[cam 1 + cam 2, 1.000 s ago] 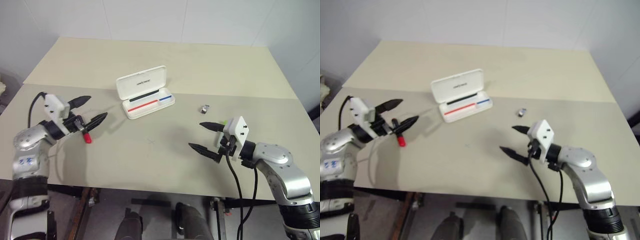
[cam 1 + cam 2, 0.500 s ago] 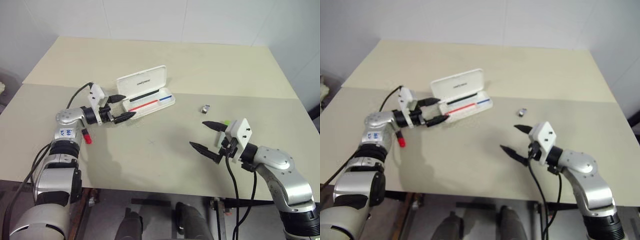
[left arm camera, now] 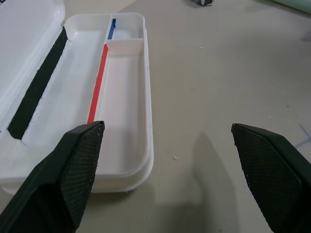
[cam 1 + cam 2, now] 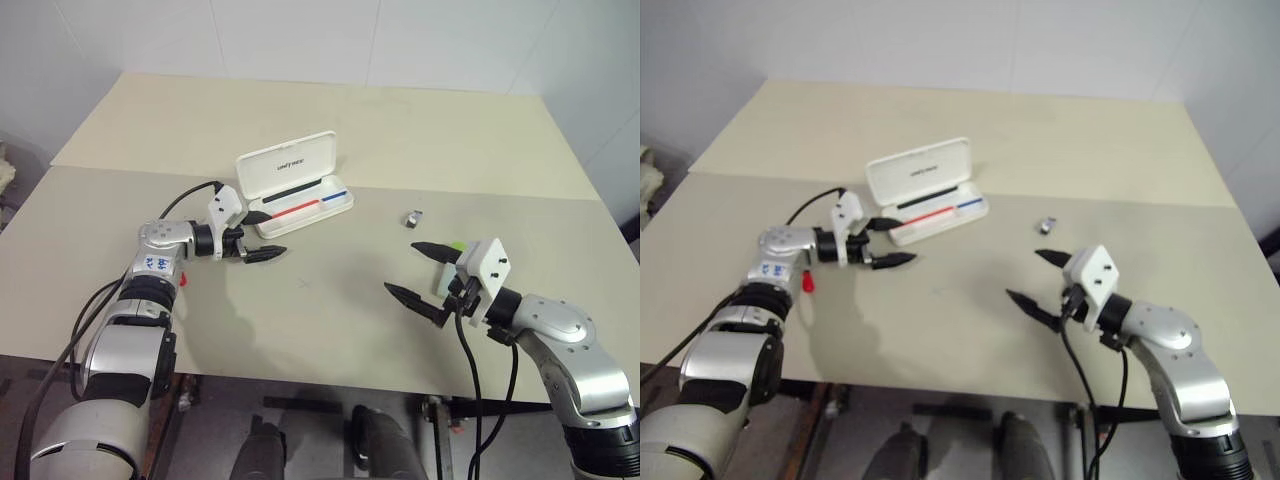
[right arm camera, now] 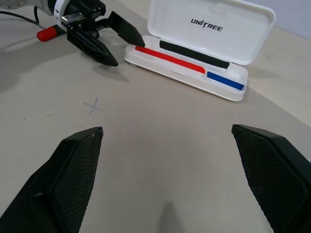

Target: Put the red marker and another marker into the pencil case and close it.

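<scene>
The pencil case (image 4: 300, 208) lies open at mid-table, its lid (image 4: 285, 165) standing up behind the tray. My left gripper (image 4: 268, 235) is open and empty just in front of the tray's left end; in the left wrist view one finger (image 3: 77, 160) overlaps the tray's rim (image 3: 148, 121). The red marker (image 4: 807, 283) lies on the table beside my left forearm, behind the gripper. My right gripper (image 4: 402, 268) hovers open and empty at the front right. A sliver of the pale green marker (image 4: 455, 246) shows just behind it.
A small grey object (image 4: 411, 216) sits on the table right of the case. A faint X mark (image 5: 92, 106) lies between the two grippers. The table's front edge runs close under both arms.
My left arm has swung right from beside the red marker to the case's left end, staying open. The red marker stayed on the table. The right gripper kept still.
</scene>
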Available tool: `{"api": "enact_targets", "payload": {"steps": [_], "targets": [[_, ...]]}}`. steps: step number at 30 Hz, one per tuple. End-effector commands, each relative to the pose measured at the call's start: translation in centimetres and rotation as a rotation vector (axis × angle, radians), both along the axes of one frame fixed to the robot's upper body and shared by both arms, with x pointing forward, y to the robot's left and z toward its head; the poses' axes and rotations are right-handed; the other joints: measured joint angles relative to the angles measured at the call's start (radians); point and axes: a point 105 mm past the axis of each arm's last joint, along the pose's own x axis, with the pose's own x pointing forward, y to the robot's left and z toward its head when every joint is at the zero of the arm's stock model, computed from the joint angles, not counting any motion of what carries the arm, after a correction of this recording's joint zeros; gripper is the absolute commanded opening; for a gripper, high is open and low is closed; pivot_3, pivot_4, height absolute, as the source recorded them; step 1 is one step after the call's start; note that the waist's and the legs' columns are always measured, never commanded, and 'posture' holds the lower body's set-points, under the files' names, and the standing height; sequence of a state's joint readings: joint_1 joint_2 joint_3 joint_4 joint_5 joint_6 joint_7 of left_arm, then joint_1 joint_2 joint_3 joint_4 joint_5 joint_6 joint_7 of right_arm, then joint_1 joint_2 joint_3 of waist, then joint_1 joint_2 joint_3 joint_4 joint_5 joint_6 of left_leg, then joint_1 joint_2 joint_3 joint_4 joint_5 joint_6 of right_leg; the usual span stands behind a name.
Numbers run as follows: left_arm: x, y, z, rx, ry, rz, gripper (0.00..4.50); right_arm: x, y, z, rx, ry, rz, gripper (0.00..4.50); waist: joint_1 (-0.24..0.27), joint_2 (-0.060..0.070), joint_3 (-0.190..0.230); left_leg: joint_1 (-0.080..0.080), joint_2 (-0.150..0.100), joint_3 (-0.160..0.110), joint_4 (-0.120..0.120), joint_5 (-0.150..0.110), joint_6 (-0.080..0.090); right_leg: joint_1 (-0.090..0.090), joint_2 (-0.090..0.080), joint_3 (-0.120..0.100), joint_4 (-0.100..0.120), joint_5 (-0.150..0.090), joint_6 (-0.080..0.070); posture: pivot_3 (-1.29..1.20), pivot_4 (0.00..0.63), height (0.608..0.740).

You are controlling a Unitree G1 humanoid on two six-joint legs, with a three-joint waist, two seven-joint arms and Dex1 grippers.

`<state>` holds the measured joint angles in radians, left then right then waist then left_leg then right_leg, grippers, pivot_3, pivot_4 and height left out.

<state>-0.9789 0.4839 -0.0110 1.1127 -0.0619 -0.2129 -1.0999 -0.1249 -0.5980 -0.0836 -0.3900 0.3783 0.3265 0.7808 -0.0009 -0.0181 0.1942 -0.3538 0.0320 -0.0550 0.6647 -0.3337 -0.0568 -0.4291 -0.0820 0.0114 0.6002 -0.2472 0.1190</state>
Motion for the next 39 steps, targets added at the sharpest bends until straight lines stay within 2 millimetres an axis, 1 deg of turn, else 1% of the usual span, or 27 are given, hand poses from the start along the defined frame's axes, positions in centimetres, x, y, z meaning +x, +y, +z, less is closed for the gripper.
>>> {"api": "enact_targets", "payload": {"steps": [1, 5, 9, 13, 18, 24, 27, 30, 33, 39], "targets": [[0.4, 0.4, -0.9, 0.043, 0.043, 0.048, 4.47, -0.3, -0.3, 0.8, -0.008, -0.040, -0.002, 4.50, 0.000, 0.000, 0.000, 0.000, 0.000, 0.000, 0.000, 0.000, 0.000, 0.000, 0.000, 0.000, 0.000, 0.000, 0.000, 0.00, 0.150, 0.740], [0.7, 1.0, -1.6, 0.085, 0.079, 0.106, 4.47, -0.1, -0.3, 0.9, -0.008, -0.043, -0.003, 4.50, 0.000, 0.000, 0.000, 0.002, 0.000, 0.000, 0.001, 0.000, 0.001, 0.001, 0.000, 0.001, 0.000, 0.000, 0.000, 0.00, 0.150, 0.740], [1.0, 1.4, -1.5, 0.095, 0.077, 0.135, 4.47, -0.1, -0.3, 1.0, -0.009, -0.046, -0.003, 4.50, -0.001, 0.000, 0.000, 0.003, 0.000, 0.000, 0.001, 0.001, 0.002, 0.001, 0.000, 0.001, 0.001, 0.000, 0.000, 0.00, 0.150, 0.740], [1.0, 1.4, -1.5, 0.106, 0.081, 0.128, 4.47, 0.3, -0.3, 1.1, -0.011, -0.049, -0.002, 4.50, -0.002, 0.000, 0.000, 0.003, 0.000, 0.000, 0.001, 0.003, 0.002, 0.001, 0.000, 0.001, 0.001, 0.001, -0.002, 0.00, 0.150, 0.740], [1.0, 1.0, -1.2, 0.134, 0.047, 0.106, 4.47, 0.7, -0.1, 1.2, -0.013, -0.050, 0.002, 4.50, -0.001, 0.000, 0.000, 0.003, 0.000, 0.000, 0.001, 0.003, 0.003, 0.001, 0.000, 0.001, 0.001, 0.001, -0.002, 0.00, 0.150, 0.740], [1.6, 1.1, -1.6, 0.203, 0.022, 0.148, 4.47, 0.9, -0.1, 1.2, -0.019, -0.052, 0.000, 4.50, -0.001, 0.000, 0.000, 0.002, 0.000, 0.000, 0.001, 0.003, 0.003, 0.001, 0.000, 0.001, 0.001, 0.002, -0.001, 0.00, 0.150, 0.740], [1.8, 0.8, -1.5, 0.210, 0.028, 0.157, 3.86, 1.0, 0.1, 1.3, -0.019, -0.055, 0.000, 4.50, -0.002, 0.000, 0.000, 0.003, 0.000, 0.000, 0.001, 0.003, 0.003, 0.001, 0.000, 0.001, 0.001, 0.002, -0.001, 0.00, 0.150, 0.740], [2.1, 0.5, -1.2, 0.204, 0.028, 0.165, 2.92, 1.0, 0.1, 1.3, -0.020, -0.058, 0.000, 4.50, -0.003, 0.000, 0.000, 0.003, 0.000, 0.000, 0.001, 0.003, 0.003, 0.001, 0.000, 0.001, 0.001, 0.002, -0.001, 0.00, 0.150, 0.740], [2.2, 0.4, -1.3, 0.217, 0.037, 0.166, 2.00, 1.1, 0.1, 1.4, -0.021, -0.062, -0.002, 4.50, -0.002, 0.000, 0.000, 0.002, -0.001, 0.000, 0.001, 0.003, 0.003, 0.001, 0.000, 0.001, 0.001, 0.002, -0.001, 0.00, 0.150, 0.740], [2.1, 0.3, -1.1, 0.229, 0.025, 0.153, 1.97, 1.1, 0.1, 1.5, -0.021, -0.068, -0.005, 4.50, -0.001, 0.000, 0.000, 0.003, -0.001, 0.000, 0.001, 0.003, 0.003, 0.001, 0.000, 0.001, 0.001, 0.002, -0.001, 0.00, 0.150, 0.740]]}}
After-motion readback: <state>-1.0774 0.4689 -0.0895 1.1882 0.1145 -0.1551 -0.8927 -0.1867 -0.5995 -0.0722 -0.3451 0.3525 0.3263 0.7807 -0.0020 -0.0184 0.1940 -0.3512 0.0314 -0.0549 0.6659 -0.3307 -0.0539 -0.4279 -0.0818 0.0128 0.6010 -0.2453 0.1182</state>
